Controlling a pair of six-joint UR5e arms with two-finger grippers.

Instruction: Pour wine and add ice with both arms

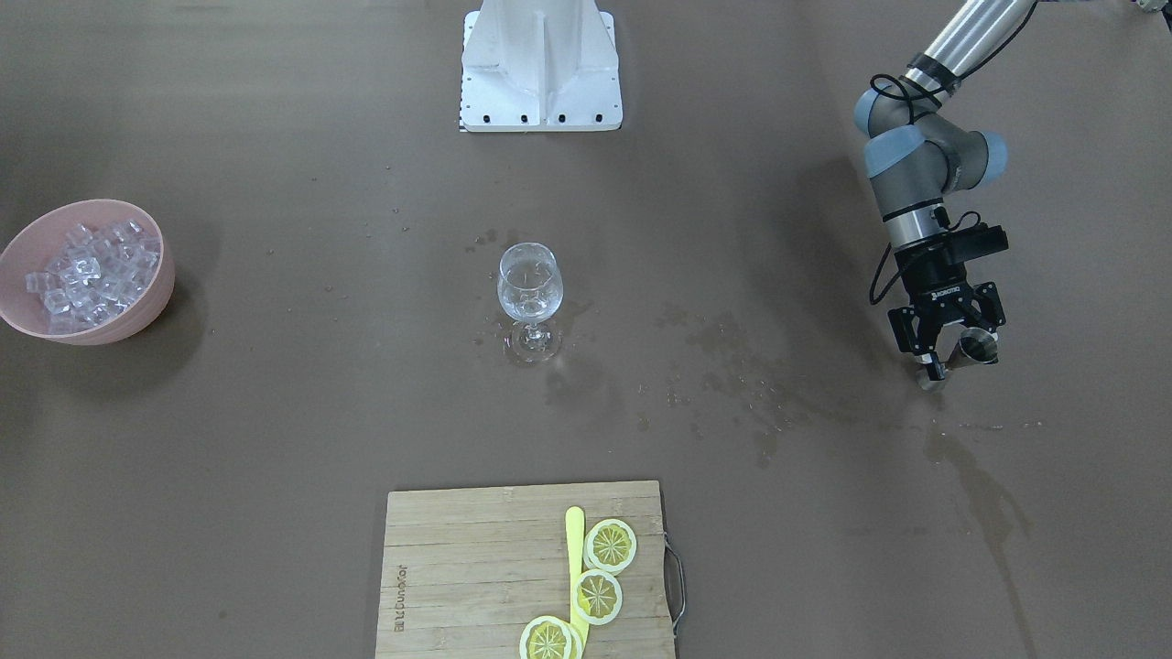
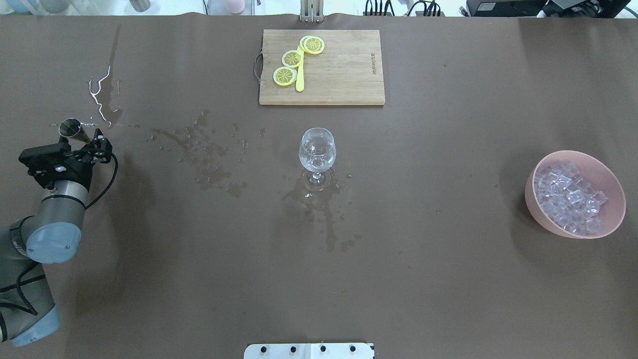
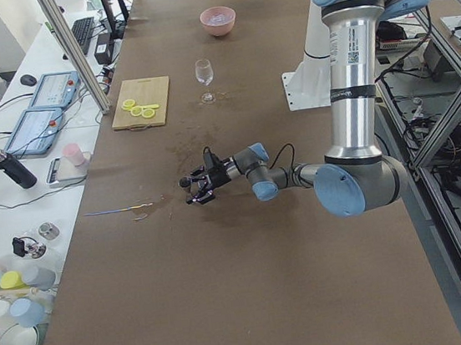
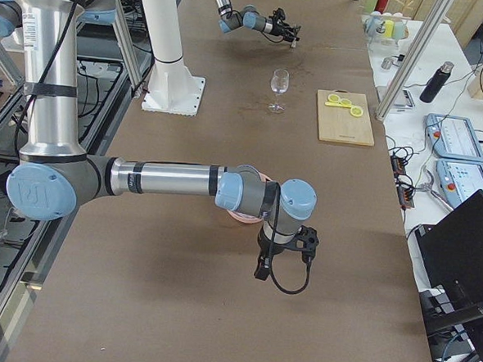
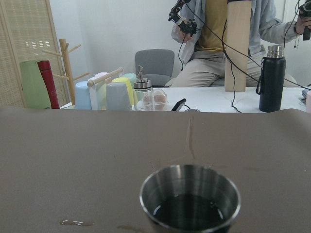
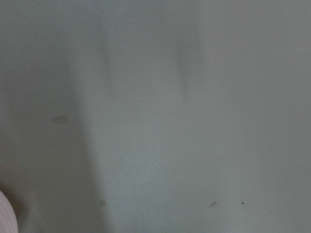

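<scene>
Steel jigger (image 1: 978, 348) upright between left gripper's open fingers, wine glass (image 1: 529, 291) upright mid-table

I saw a wooden cutting board (image 2: 344, 75) at the table's (image 2: 448, 249) twelve o'clock, with lemon slices (image 2: 292, 58) toward the board's nine o'clock.

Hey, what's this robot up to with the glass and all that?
The left arm's end effector is closing around a small metal cup near its end of the table, well away from the wine glass. The glass stands upright in the middle, with splashes around it. The pink bowl of ice sits at the other end, and the right arm hangs close by it.
</scene>
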